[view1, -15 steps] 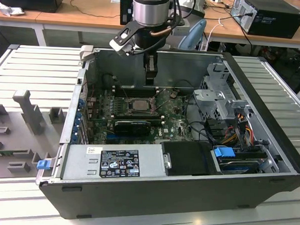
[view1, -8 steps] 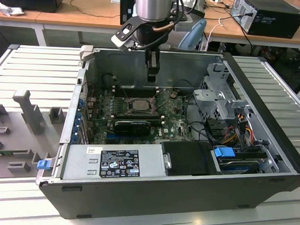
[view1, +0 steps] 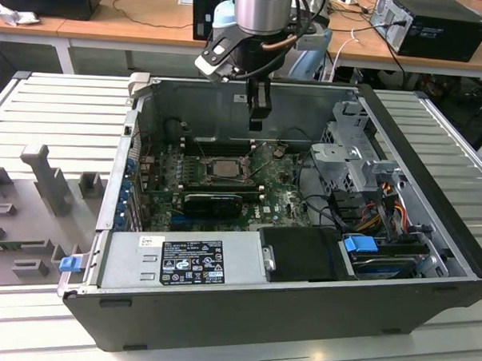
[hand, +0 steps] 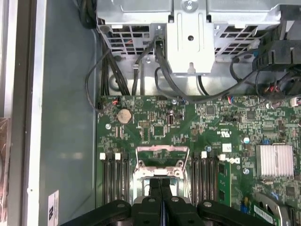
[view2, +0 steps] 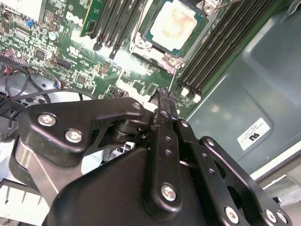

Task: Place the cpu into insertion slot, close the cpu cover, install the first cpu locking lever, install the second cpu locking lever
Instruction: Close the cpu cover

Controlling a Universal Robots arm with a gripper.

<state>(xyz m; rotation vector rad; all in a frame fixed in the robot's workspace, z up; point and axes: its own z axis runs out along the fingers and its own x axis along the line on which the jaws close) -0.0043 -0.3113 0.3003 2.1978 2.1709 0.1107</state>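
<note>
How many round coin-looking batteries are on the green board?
1. The coin battery sits near a corner of the green board, close to the grey case wall, apart from the claw. The claw covers some board, so another could be hidden.

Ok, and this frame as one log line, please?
cpu seated in insertion slot | cpu cover down | jaws shut, over slot edge | thin lever rod below empty jaw tips, latching unclear

The exterior view looks down from high and well back into the open computer case [view1: 219, 315]. Both wrist views sit close behind my claw [hand: 160, 186], facing the green circuit board [hand: 197, 122] inside that case; all three share that board.
</note>
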